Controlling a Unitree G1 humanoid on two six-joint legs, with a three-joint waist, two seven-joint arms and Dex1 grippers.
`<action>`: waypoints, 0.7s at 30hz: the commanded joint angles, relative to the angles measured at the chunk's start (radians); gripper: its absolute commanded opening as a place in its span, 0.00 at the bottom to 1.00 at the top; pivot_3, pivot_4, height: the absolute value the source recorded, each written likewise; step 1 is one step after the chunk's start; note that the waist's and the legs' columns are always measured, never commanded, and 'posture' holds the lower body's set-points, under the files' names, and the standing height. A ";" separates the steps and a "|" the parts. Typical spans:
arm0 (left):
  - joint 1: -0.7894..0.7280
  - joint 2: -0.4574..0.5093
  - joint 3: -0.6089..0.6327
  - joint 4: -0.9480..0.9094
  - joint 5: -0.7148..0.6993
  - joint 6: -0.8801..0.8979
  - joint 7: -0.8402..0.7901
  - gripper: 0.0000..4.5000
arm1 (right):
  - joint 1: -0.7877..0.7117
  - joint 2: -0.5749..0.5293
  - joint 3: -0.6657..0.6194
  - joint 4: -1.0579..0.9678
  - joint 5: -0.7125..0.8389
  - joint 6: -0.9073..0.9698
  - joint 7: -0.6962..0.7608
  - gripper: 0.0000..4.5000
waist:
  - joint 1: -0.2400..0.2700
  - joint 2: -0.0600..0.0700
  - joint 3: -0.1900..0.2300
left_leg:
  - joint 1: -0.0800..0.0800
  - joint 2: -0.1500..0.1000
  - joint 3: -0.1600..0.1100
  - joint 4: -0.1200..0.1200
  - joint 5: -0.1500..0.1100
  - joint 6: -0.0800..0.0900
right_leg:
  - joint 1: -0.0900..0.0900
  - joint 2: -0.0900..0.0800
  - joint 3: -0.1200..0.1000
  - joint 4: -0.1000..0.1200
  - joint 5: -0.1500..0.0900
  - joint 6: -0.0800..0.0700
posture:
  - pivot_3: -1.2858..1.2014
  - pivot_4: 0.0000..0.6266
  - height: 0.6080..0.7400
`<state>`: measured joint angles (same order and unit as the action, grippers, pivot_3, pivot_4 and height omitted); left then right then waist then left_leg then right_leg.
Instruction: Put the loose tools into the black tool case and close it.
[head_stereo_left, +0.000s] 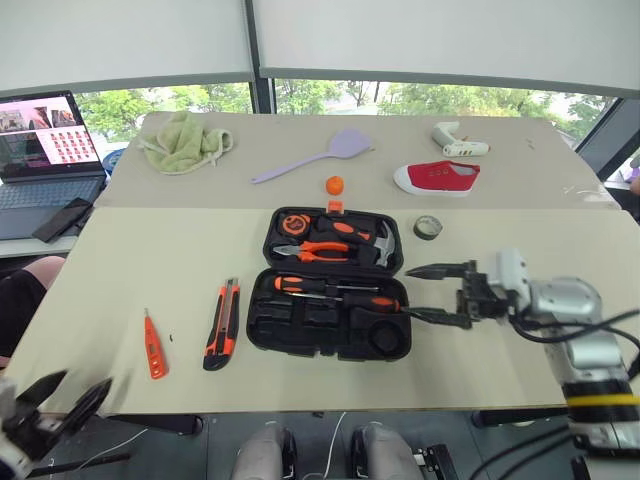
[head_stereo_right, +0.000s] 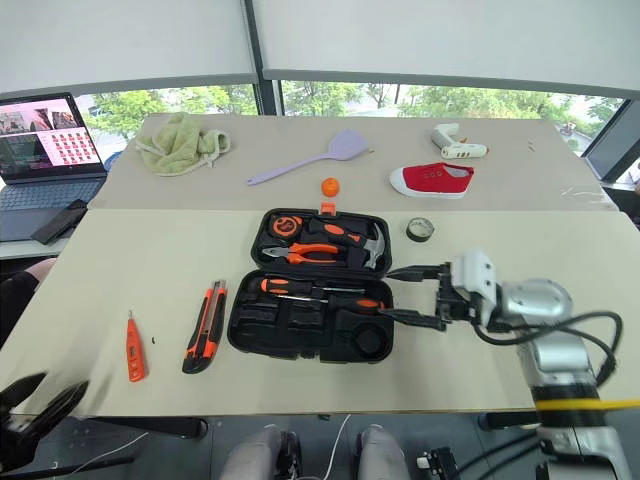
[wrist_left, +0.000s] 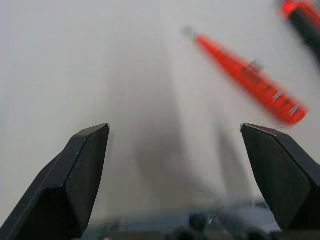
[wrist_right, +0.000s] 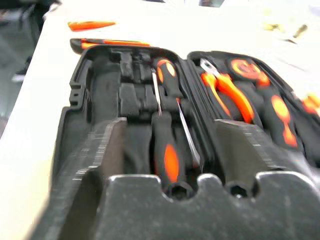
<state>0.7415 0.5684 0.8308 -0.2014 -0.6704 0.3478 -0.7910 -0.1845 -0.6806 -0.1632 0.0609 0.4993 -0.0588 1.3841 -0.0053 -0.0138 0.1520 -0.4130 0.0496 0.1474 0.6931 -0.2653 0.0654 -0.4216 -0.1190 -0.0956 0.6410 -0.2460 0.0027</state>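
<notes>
Case (head_stereo_left: 325, 325), black, lies open flat near the worktop's (head_stereo_left: 150, 250) middle, lid half toward the far edge holding pliers (head_stereo_left: 315, 252) and a hammer (head_stereo_left: 383, 243). 2 screwdrivers (head_stereo_left: 335, 292) sit in the near half's slots. Utility knife (head_stereo_left: 222, 323) lies just left of the case; slim tester screwdriver (head_stereo_left: 153, 345) further left, nearer the front edge. Tape roll (head_stereo_left: 428, 227) rests off the case's far right corner. Right gripper (head_stereo_left: 440, 293) hangs at the case's right side, fingers spread, nothing between them. Left gripper (head_stereo_left: 60, 400) sits by the front left corner, fingers apart, empty.
</notes>
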 joint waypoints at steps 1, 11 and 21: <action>0.050 -0.015 0.070 -0.025 -0.032 0.050 0.024 1.00 | 0.091 -0.035 -0.076 0.061 0.037 -0.071 0.081 0.91 | 0.002 -0.001 0.000 | 0.000 0.000 0.000 0.000 0.000 0.000 | 0.000 -0.003 0.000 0.000 0.000 0.000 | 0.52 0.24 1.00; -0.105 0.067 0.058 -0.346 -0.427 0.517 0.447 1.00 | 0.070 0.038 -0.042 -0.111 0.132 -0.041 0.039 0.96 | 0.003 -0.001 0.000 | 0.002 0.000 -0.002 0.000 0.001 -0.001 | 0.001 -0.006 0.002 0.002 0.000 -0.001 | 0.52 0.24 1.00; -0.415 0.037 -0.220 -0.398 -0.577 0.767 1.105 1.00 | -0.013 0.073 0.027 -0.142 0.129 -0.018 0.043 0.96 | 0.008 -0.001 0.001 | 0.008 -0.001 -0.002 -0.001 0.006 -0.010 | 0.013 -0.005 0.004 0.001 0.000 -0.001 | 0.52 0.24 1.00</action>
<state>0.3470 0.6180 0.6528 -0.5965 -1.2289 1.0850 0.2086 -0.1874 -0.6057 -0.1247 -0.0824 0.6123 -0.0661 1.4164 0.0030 -0.0144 0.1525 -0.4042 0.0483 0.1445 0.6918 -0.2591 0.0551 -0.4065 -0.1236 -0.0921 0.6418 -0.2456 0.0018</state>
